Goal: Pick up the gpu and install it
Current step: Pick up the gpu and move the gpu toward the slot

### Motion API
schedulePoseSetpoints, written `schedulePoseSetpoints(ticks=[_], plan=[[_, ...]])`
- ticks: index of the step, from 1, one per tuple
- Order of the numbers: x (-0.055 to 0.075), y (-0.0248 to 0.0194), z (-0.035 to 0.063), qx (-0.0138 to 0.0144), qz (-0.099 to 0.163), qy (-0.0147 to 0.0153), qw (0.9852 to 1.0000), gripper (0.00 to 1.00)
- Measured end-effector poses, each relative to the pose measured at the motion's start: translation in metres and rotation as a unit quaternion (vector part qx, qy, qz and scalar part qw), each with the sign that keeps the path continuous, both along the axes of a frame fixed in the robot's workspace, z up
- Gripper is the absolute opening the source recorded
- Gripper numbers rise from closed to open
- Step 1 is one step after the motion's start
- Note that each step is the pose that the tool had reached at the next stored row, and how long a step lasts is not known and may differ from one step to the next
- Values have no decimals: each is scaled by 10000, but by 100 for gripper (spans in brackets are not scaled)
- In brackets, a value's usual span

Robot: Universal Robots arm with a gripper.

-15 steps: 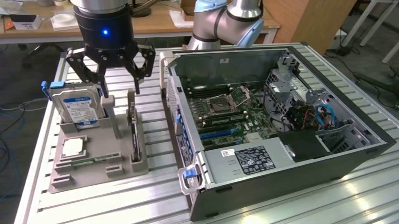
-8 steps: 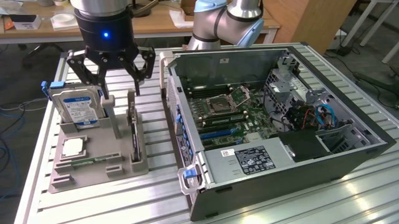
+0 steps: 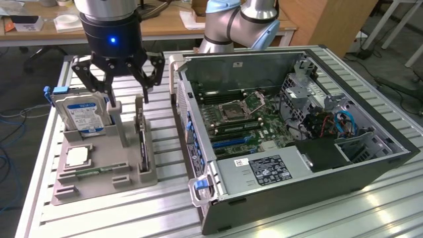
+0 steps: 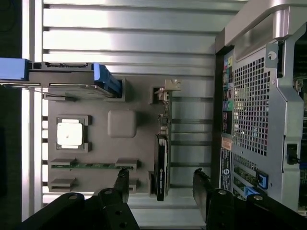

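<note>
Gripper (image 3: 129, 99) (image 4: 161, 186) is spread wide and empty. In the wrist view the fingers (image 4: 121, 181) stand either side of the gpu (image 4: 161, 160) with a clear gap on both sides, touching nothing.

In the exterior view one finger (image 3: 111, 96) hangs just above the holder (image 3: 109, 156) beside the hard drive (image 3: 82, 116). The other is over the far end of the gpu (image 3: 140, 139).

The gpu is a thin black card standing on its long edge in a slot along the holder's edge nearest the computer case (image 3: 317, 186) (image 4: 254, 105). Its metal bracket (image 4: 166, 88) is at one end.

The grey holder (image 4: 100, 143) also carries:
- the hard drive (image 4: 72, 79), upright at the far end, with blue tabs
- a CPU (image 3: 78, 156) (image 4: 69, 133), lying flat
- a green memory stick (image 3: 99, 171) (image 4: 86, 166), in a slot

The tabletop (image 3: 370, 208) (image 4: 129, 43) is ribbed aluminium slats. The holder sits toward its edge at the exterior view's left, with the open case just beside it at the right. The case's side panel is off, so the motherboard (image 3: 244, 116) shows.

Behind the tabletop are the arm's body (image 3: 231, 25) and a wooden desk (image 3: 165, 27) with small items on it. Cables (image 3: 13, 119) lie on the floor at the left.
</note>
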State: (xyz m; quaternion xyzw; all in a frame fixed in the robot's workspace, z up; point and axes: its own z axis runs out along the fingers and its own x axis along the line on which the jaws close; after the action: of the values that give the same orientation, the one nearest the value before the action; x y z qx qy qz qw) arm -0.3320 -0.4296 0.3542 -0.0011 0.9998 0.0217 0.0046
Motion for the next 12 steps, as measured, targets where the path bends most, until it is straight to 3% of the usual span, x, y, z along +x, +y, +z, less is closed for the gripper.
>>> schedulePoseSetpoints(ticks=[12], plan=[[0,-14,-81,0,0,0,10000,65]])
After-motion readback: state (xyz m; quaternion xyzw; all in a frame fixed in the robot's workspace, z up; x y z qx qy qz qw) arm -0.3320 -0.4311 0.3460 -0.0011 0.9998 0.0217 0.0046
